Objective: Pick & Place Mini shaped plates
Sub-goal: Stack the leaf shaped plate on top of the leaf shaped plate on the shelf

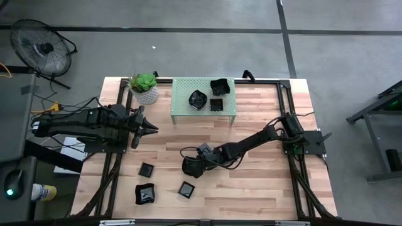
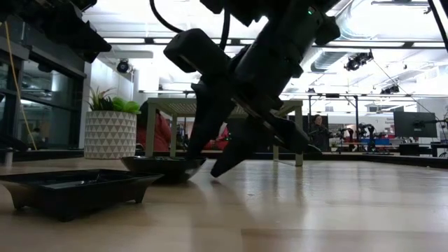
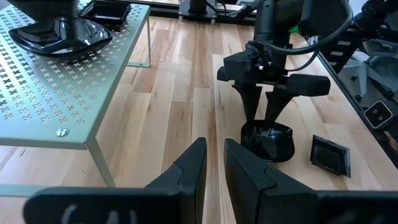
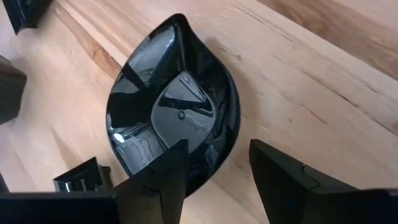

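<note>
Plate (image 4: 177, 112) rim between open right hand (image 4: 217, 171)

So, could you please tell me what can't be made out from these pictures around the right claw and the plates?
- High view: the right claw covers the rounded plate, so its shape is lost there.
- Right wrist view: whether a finger touches the plate's rim is unclear; the fingers themselves hide it.
- Low view: the square plate and arm block the plates behind.
- High view: the shelf plates are too small to tell fine details.
</note>
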{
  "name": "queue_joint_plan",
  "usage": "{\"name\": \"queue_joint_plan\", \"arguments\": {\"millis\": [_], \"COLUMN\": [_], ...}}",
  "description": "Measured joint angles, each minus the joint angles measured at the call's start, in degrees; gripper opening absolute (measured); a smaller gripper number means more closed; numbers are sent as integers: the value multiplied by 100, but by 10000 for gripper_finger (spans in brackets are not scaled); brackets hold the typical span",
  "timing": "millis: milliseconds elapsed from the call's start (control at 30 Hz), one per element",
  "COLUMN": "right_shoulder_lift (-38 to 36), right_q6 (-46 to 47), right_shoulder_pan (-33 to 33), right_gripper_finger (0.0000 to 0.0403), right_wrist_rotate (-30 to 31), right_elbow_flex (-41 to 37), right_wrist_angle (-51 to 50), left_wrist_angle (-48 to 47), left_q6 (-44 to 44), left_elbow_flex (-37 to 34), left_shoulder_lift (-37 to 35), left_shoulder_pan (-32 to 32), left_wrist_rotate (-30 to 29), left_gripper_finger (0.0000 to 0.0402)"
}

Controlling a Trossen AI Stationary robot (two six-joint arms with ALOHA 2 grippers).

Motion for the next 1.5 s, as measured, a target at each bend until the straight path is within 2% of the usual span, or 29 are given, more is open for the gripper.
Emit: {"name": "queue_joint_plan", "arguments": {"millis": [467, 600, 833, 1300, 1500], "right_shoulder_lift": [-56, -255, -226, -116, -116], "right_q6": [-57, -127, -140, -94, -144], "right_shoulder_pan": [-67, -65, -67, -64, -64], "right_gripper_finger": [163, 144, 114, 144, 130], "right_wrist_rotate": [-157, -71, -301, -60, 12], "right_elbow_flex": [0, 4, 4, 4, 4], "right_wrist_angle": [-115, -219, -275, -250, -177], "left_wrist_angle": [2, 5, 3, 2, 1], "left_q6": [-1, -1, -1, -4, -4], "left_elbow_flex": [0, 0, 0, 0, 0], "left_shoulder_lift": [0, 0, 0, 0, 0], "left_shoulder_pan": [-1, -1, -1, 0, -1], "left_wrist_rotate": [-2, -1, -1, -1, -1], "left_gripper_finger": [53, 53, 53, 53, 53]}}
